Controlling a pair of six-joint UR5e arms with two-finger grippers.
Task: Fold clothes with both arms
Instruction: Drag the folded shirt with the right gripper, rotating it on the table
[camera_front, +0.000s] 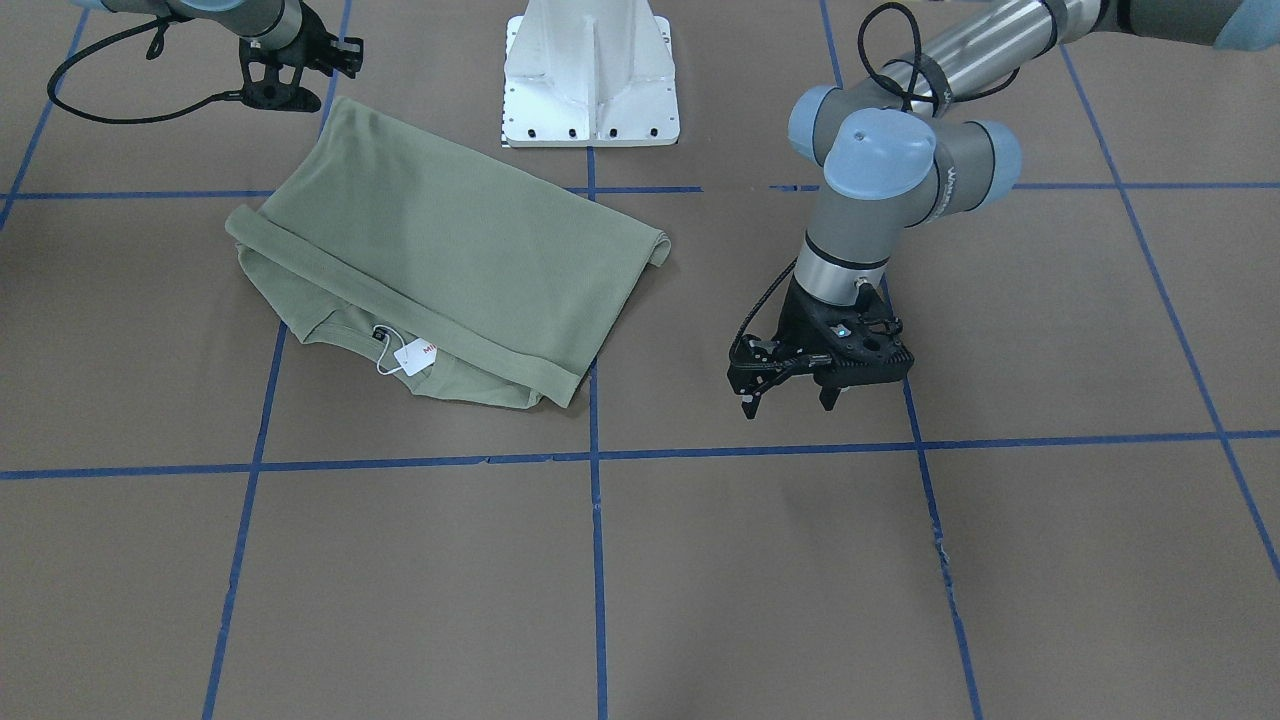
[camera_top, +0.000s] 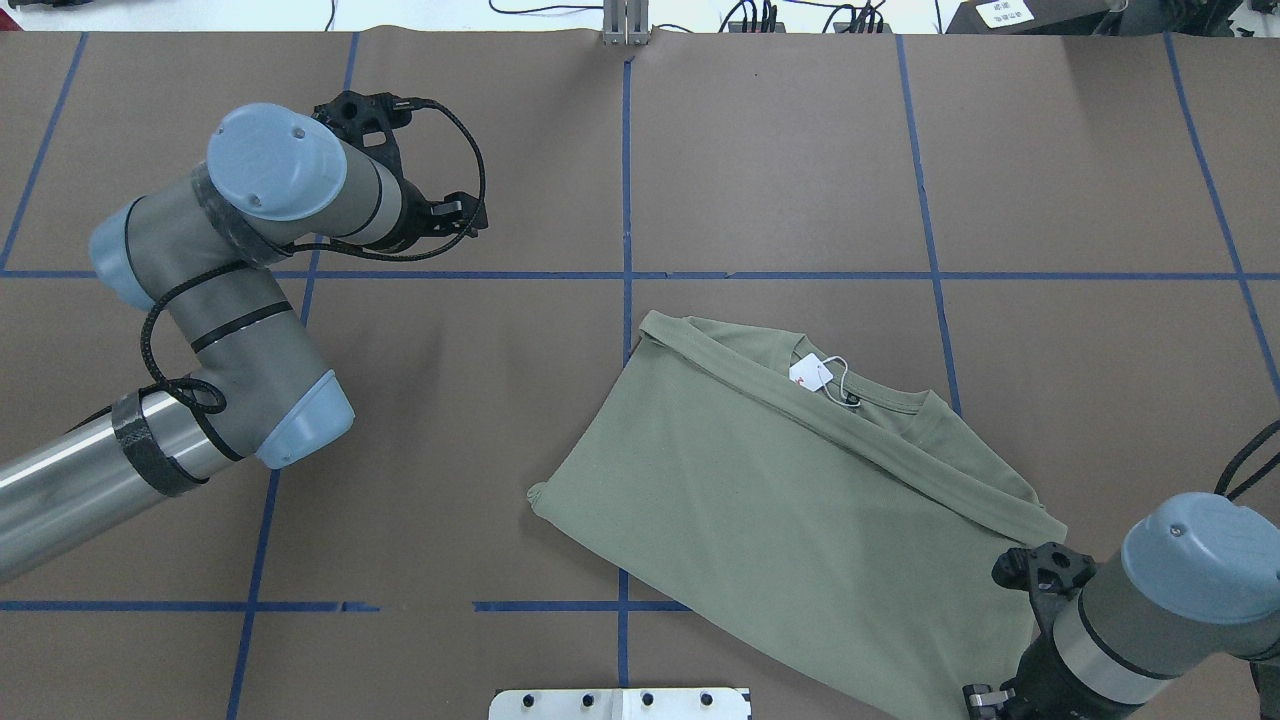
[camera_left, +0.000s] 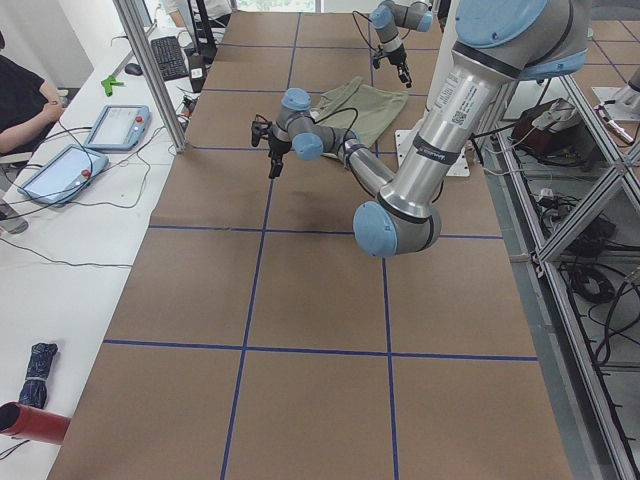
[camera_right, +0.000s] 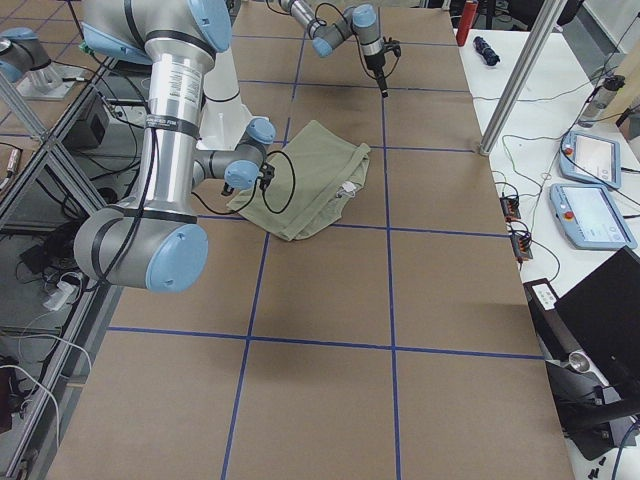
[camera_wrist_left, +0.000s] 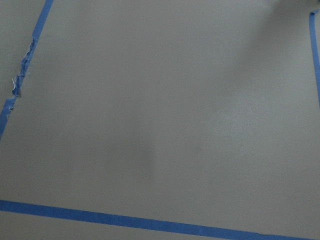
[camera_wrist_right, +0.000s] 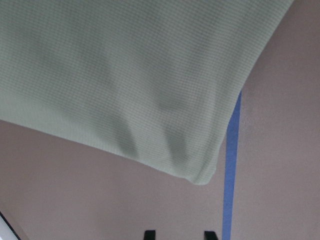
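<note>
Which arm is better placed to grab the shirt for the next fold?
Likely right: the right end effector is open beside a corner of the shirt, while the left end effector hangs over table, away from it.

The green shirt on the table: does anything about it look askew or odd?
The shirt lies skewed, diagonal to the blue tape grid, and its white hang tag sticks out at the collar. Also, one tape line is torn.

Shirt (camera_front: 450, 250) lies on the table (camera_front: 800, 560), right hand (camera_front: 310, 65) beside it, left hand (camera_front: 788, 400) well apart.
</note>
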